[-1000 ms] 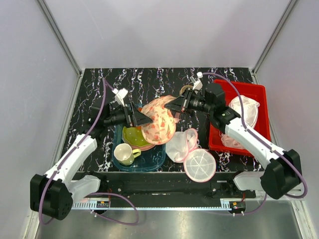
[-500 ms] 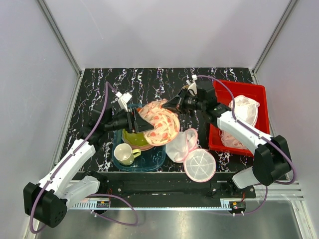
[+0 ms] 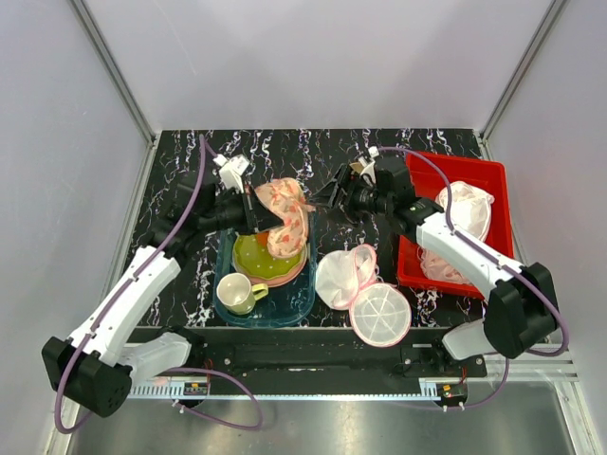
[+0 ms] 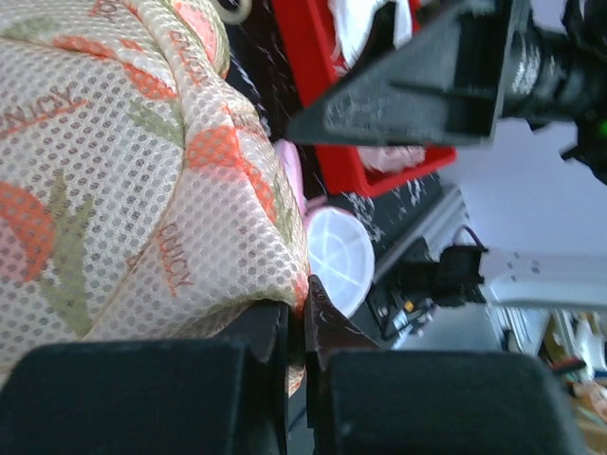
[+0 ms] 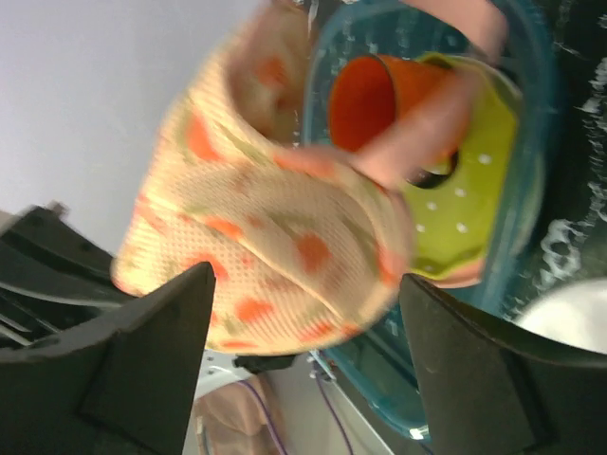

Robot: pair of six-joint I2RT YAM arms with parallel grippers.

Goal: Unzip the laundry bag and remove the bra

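– Peach-pink oval mesh laundry bag (image 3: 283, 212) with orange motifs hangs above the teal oval tray (image 3: 290, 301), pinched tight in the left tool (image 4: 296, 327)!
– And the right tool (image 3: 325, 196) gapes wide, just beside it.

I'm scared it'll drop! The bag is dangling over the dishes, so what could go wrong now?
The left hand pinches only a thin edge of the laundry bag, so it might slip onto the green plate. The right hand is open and apart from the bag; reaching in, it could bump the orange cup.
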